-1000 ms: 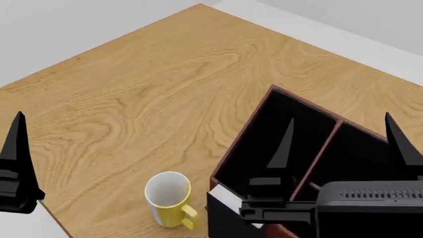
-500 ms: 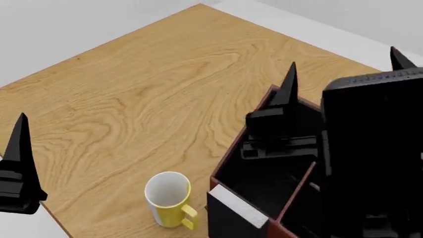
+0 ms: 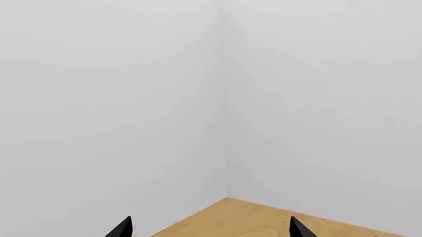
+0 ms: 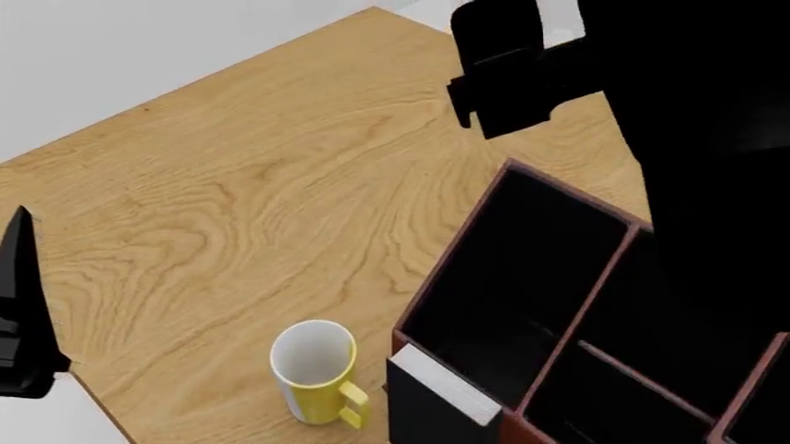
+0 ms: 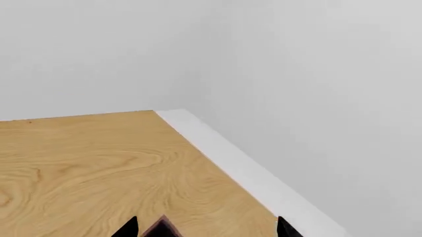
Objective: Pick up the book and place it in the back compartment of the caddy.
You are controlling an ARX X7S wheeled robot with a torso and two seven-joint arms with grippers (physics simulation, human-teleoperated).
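Landmark = caddy [image 4: 432, 277], dark red w/ black interior, red dividers, sitting on the wooden surface [image 4: 247, 185]. The book [image 4: 438, 393], black cover w/ white page edges, stands on edge right against the caddy's near outer wall, at its near corner; it's outside the box, not in any compartment. Yellow mug [image 4: 317, 370], white inside, stands upright just beside the book, on the side away from the caddy, handle turned toward the book, not touching it.

Right gripper [image 5: 204, 228]: arm is a big black mass over the caddy's far end in head view, tips out of that frame. Right wrist view shows two black fingers [image 5: 126, 228] apart, nothing between them, w/ a bit of the caddy's red corner [image 5: 161, 228] showing in the gap.

Left gripper [image 3: 209, 228]: well apart from the caddy, off past the mug near the surface's edge. Left wrist view shows both fingers [image 3: 120, 229] spread, empty, pointing at a white wall corner.
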